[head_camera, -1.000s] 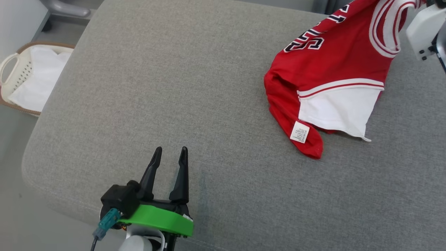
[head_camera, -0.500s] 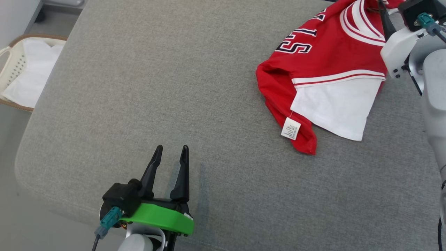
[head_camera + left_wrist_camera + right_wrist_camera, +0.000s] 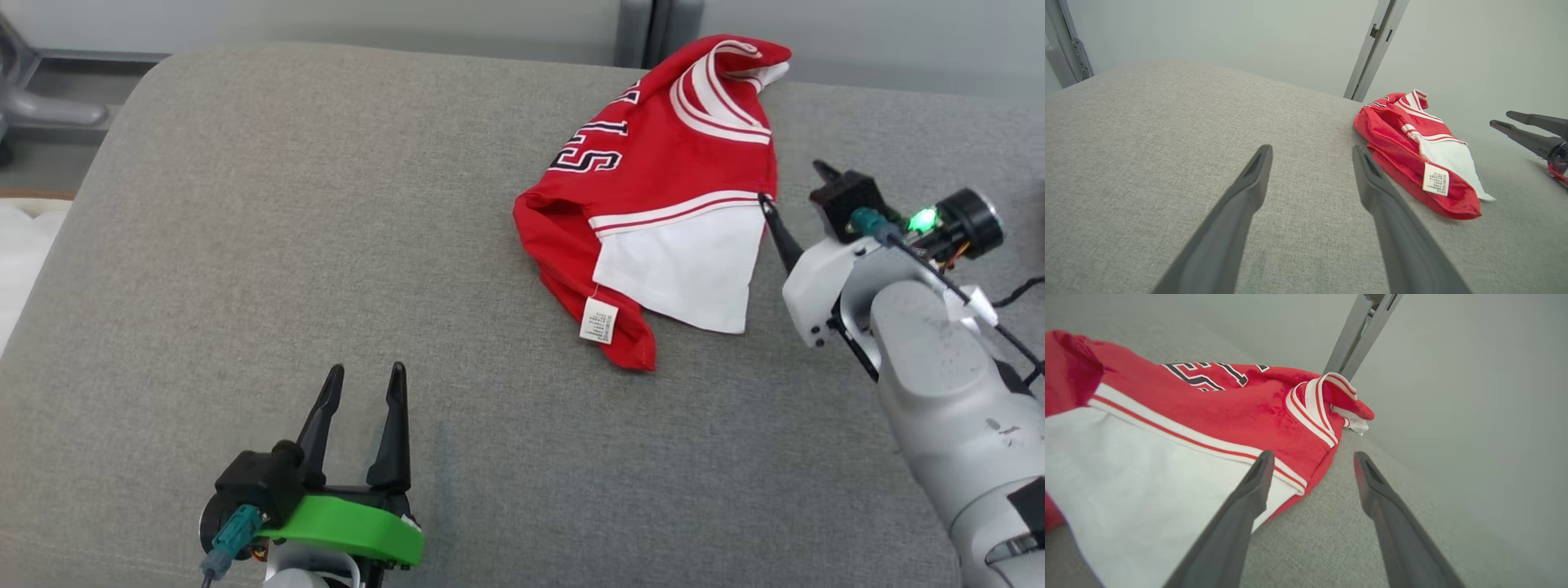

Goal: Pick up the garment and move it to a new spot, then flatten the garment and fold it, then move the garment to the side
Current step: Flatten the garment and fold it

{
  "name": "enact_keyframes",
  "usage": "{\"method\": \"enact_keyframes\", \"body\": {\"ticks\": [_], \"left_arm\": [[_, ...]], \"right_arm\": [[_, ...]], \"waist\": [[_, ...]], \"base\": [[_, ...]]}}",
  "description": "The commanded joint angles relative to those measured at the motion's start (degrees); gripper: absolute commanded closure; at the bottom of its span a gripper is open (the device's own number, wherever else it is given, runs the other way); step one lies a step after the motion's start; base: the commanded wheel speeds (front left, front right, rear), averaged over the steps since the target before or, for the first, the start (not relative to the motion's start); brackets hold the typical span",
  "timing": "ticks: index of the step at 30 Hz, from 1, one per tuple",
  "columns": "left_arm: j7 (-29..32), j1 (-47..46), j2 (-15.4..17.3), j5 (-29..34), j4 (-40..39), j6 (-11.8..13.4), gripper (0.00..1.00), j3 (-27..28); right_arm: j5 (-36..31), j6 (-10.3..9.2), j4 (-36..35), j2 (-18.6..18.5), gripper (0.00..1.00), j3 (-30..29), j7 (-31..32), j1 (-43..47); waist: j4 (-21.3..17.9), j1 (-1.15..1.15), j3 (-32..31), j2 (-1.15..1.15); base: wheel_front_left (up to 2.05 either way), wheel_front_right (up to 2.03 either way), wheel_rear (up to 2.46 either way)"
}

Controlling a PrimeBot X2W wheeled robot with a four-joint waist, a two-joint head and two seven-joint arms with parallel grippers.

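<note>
The garment (image 3: 653, 163) is a red jersey with white trim, dark lettering and a white lining panel. It lies crumpled on the grey cushion (image 3: 326, 204), toward the far right. My right gripper (image 3: 792, 184) is open just right of the garment's edge and holds nothing. In the right wrist view its fingers (image 3: 1312, 455) straddle bare cushion beside the garment (image 3: 1229, 408), with the left finger over the hem. My left gripper (image 3: 365, 371) is open near the front of the cushion, well away from the garment (image 3: 1404, 151). The left wrist view shows these fingers (image 3: 1311, 149) empty, with the right gripper (image 3: 1500, 118) at the far right.
A grey wall with a metal post (image 3: 637, 24) runs behind the cushion. White cloth (image 3: 16, 245) shows at the left edge, beyond the cushion's side. Wide bare cushion lies between my left gripper and the garment.
My right gripper has opened and let go of the garment's collar, which dropped onto the cushion. The right arm has drawn back to the garment's right. The head camera has shifted.
</note>
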Motion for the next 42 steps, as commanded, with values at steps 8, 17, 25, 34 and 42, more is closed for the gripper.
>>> {"method": "enact_keyframes", "body": {"ticks": [8, 17, 25, 34, 42], "left_arm": [[0.00, 0.60, 0.15, 1.18, -0.63, -0.74, 0.00, 1.56], [0.00, -1.16, 0.14, 0.60, -0.43, -0.80, 0.00, 0.92], [0.00, -1.52, 0.14, -0.02, -0.39, -0.14, 0.00, 1.00], [0.00, -0.47, 0.15, 0.09, -0.42, 0.07, 0.00, 1.70], [0.00, 0.81, 0.15, 0.98, -0.09, -0.26, 0.00, 2.51]], "right_arm": [[6.13, -0.09, 2.37, 2.18, 0.00, 5.27, 0.39, 7.07], [8.57, -0.09, 4.12, 3.33, 0.00, 8.60, 2.87, 5.86], [9.73, 0.12, 7.11, 5.47, 0.78, 12.56, 6.29, 6.17], [11.09, -0.08, 4.93, 5.49, 1.00, 10.75, 4.73, 6.11], [13.63, -0.08, -3.81, 3.44, 1.00, 4.36, 3.04, 9.75]], "waist": [[-3.38, 0.00, -0.61, 0.00], [-1.86, 0.00, 2.14, 0.00], [-0.69, 0.00, 2.56, 0.00], [-2.50, 0.00, 0.53, 0.00], [-6.11, 0.00, -2.14, 0.00]], "base": [[0.00, 0.00, 0.00], [0.00, 0.00, 0.00], [0.00, 0.00, 0.00], [0.00, 0.00, 0.00], [0.00, 0.00, 0.00]]}}
